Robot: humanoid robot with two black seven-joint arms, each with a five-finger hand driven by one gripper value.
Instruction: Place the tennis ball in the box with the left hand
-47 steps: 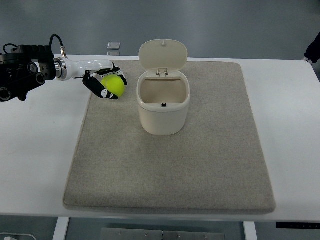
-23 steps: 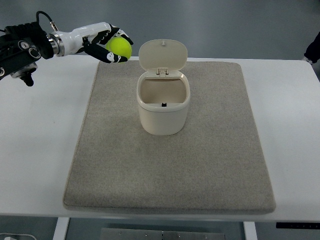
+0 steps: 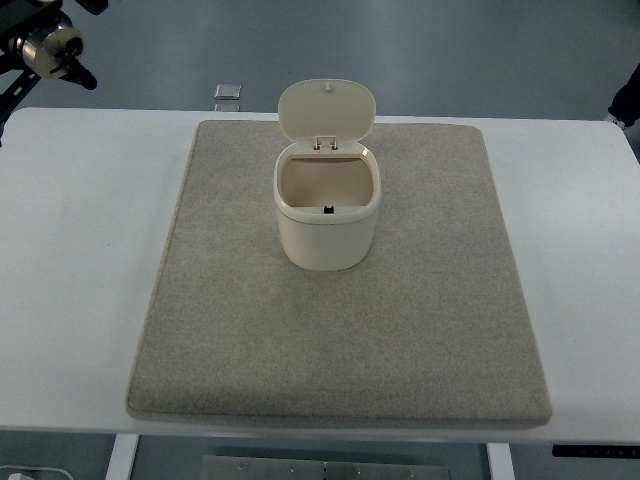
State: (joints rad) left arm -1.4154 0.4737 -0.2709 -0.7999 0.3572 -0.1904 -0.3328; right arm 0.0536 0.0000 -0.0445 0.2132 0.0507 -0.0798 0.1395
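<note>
The cream box (image 3: 327,210) stands upright on the grey mat (image 3: 420,320), slightly behind the mat's middle. Its hinged lid (image 3: 326,108) is tipped up at the back, and the inside shows no ball. The tennis ball is not in view. Only a dark part of my left arm (image 3: 45,45) shows at the top left corner, above the table's far edge. The left hand itself is outside the picture. A small dark part of the right arm shows at the right edge.
The mat lies on a white table (image 3: 80,260). A small grey square object (image 3: 228,92) sits at the table's far edge, behind the mat. A dark part of my right arm pokes in at the right edge.
My left hand, shut on the tennis ball, rose from the mat's far left corner, moved up and back, and has now left the picture with the ball.
</note>
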